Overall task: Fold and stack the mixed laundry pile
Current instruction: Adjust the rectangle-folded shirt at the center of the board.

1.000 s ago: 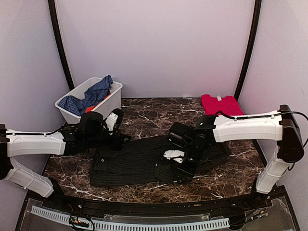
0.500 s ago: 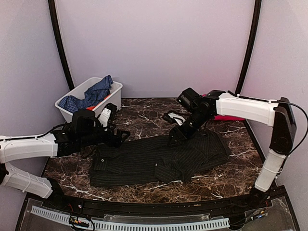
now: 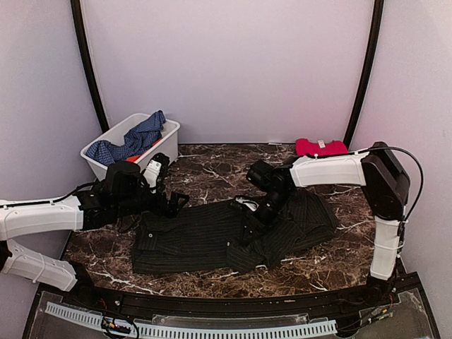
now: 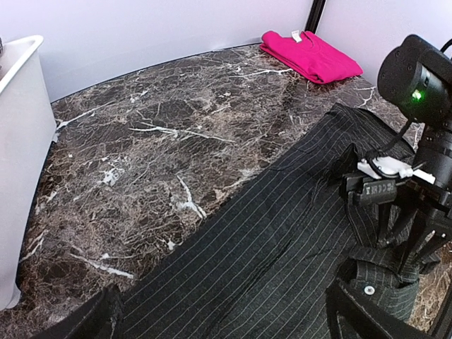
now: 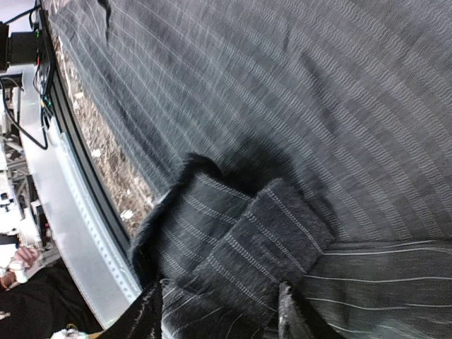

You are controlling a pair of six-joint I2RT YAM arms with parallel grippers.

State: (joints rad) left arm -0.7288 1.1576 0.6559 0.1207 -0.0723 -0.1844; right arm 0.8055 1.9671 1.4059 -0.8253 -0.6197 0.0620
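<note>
found nearest, dark charcoal pinstriped button shirt (image 3: pixel 205 240) spread unfolded, left gripper (image 4: pixel 226 300) wide open over it, right gripper (image 5: pixel 219 304) part-closed astride a sleeve fold, hold indeterminable; beyond, bright red cloth (image 3: pixel 321 147) folded, blue checked garment (image 3: pixel 134 141) and orange piece (image 3: pixel 134 159) unsorted in white rectangular plastic bin (image 3: pixel 169 152).

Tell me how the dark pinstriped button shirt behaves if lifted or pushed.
Probably floppy: the dark pinstriped button shirt lies creased, its sleeve doubled over. Pushing would likely bunch it on the brown marble table rather than slide it.
</note>
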